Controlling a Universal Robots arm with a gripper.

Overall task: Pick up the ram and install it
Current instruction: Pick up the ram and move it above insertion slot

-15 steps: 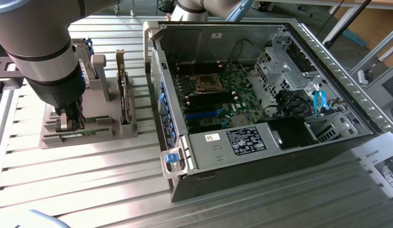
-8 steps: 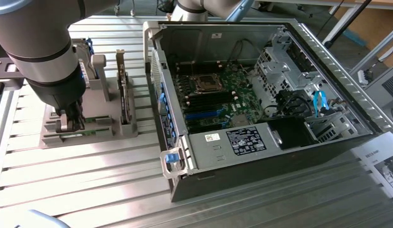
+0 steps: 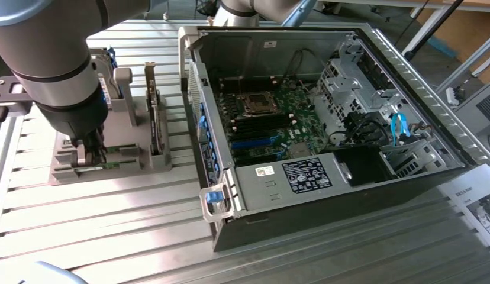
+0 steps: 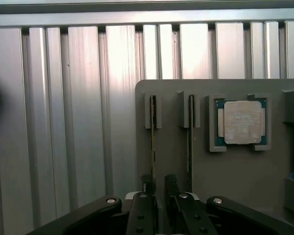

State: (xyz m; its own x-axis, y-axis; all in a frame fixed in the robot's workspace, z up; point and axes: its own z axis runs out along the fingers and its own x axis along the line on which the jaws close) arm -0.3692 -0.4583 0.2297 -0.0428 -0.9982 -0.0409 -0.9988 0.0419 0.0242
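Note:
Two ram sticks stand on edge in slots of a grey holder (image 4: pixel 176 161). One ram (image 4: pixel 153 132) runs straight in between my fingertips; the other ram (image 4: pixel 190 137) stands beside it, just outside one finger. My gripper (image 4: pixel 159 188) is open, its black fingers (image 4: pixel 147 188) straddling the first stick with a gap on each side. In the exterior view the gripper (image 3: pixel 91 155) reaches down into the holder (image 3: pixel 110 165) at the exterior view's left. The open computer case (image 3: pixel 324 124) lies to the right, motherboard (image 3: pixel 265 121) facing up.
A square silver processor chip (image 4: pixel 242 122) sits in a pocket of the holder. An upright card (image 3: pixel 154 115) stands in the holder beside my arm. The case wall (image 3: pixel 199 100) rises between holder and motherboard. Ribbed aluminium table (image 3: pixel 110 225) lies all around.

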